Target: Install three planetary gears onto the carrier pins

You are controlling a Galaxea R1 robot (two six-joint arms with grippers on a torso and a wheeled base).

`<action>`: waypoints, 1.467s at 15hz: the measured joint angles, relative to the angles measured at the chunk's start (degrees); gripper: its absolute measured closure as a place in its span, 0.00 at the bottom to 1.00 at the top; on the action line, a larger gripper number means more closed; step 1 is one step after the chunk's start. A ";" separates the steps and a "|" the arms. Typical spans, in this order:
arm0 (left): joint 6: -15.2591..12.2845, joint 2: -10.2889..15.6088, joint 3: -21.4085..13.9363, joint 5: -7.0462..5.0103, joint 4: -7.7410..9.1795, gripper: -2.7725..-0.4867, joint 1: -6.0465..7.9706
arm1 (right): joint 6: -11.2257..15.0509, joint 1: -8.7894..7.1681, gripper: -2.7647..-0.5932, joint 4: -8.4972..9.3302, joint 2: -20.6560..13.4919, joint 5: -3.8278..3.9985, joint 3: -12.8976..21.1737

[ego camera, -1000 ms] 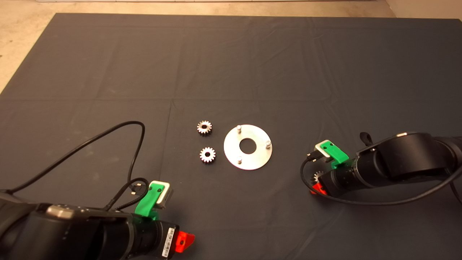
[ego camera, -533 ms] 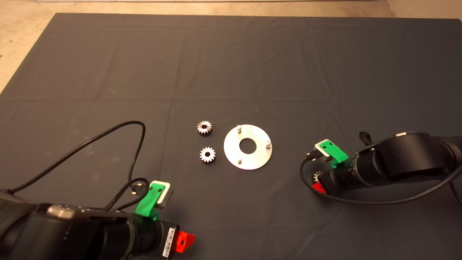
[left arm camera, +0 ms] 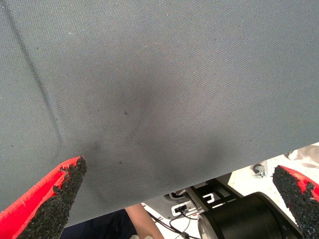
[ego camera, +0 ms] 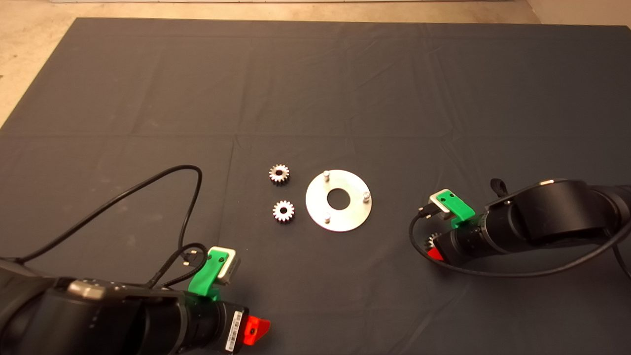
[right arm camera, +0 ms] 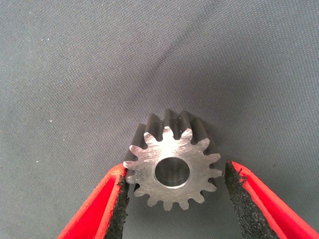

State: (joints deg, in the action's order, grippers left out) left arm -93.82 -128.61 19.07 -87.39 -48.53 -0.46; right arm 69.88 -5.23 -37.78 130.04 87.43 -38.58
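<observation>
a round silver disc (ego camera: 338,200) is seen lying flat near the middle of the tabletop (ego camera: 315,88), which is covered by a dark mat. three short carrier pins (ego camera: 326,174) are seen standing up on the disc, around its big centre hole. all three pins are bare.

two of the planetary gears are laid flat on the mat just beside the disc, on the side toward the left edge. one gear (ego camera: 279,174) is set a little farther from the near edge than the other gear (ego camera: 283,211). the two are kept apart from each other and from the disc.

the third gear (right arm camera: 172,169) is found on the mat toward the right edge, well apart from the disc. the right pincer (right arm camera: 175,199) is placed low around it, with a red finger on each side. one pad (right arm camera: 121,191) looks to be touching the teeth, while a small gap is seen at the other pad, so the gear may not be squeezed yet. in the head view this gear (ego camera: 434,240) is mostly hidden by the arm.

the left pincer (left arm camera: 179,199) is kept near the near edge, toward the left corner. its fingers (left arm camera: 55,194) are spread wide and nothing is held between them.
</observation>
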 joint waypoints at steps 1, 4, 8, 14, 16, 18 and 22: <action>-0.01 -0.02 0.00 0.00 0.00 0.01 0.00 | 0.00 0.00 0.68 -0.14 0.00 -0.03 0.00; -0.06 -0.66 0.00 -0.03 -0.11 0.01 0.00 | 0.05 0.00 0.71 -0.28 -0.02 -0.02 0.00; -0.09 -1.11 0.00 0.00 -0.17 0.01 0.00 | 0.07 0.00 0.76 -0.98 -0.02 -0.02 0.00; -0.44 -1.11 0.00 -0.01 -0.22 0.01 0.00 | 0.24 0.00 0.79 -1.44 -0.02 0.05 0.00; -0.45 -1.11 0.00 -0.01 -0.50 0.01 0.00 | 0.24 0.00 0.80 -1.46 -0.02 0.05 0.00; -0.45 -1.29 0.00 0.00 -0.67 0.01 0.00 | 0.27 -0.02 0.81 -1.49 -0.02 0.08 0.00; -1.28 -1.57 -0.01 -0.01 -1.02 0.01 0.00 | 0.32 -0.02 0.84 -1.63 -0.02 0.09 0.06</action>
State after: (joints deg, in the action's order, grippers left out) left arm -95.10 -130.18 19.05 -87.41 -49.55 -0.46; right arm 70.19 -5.25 -39.41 130.01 87.52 -38.52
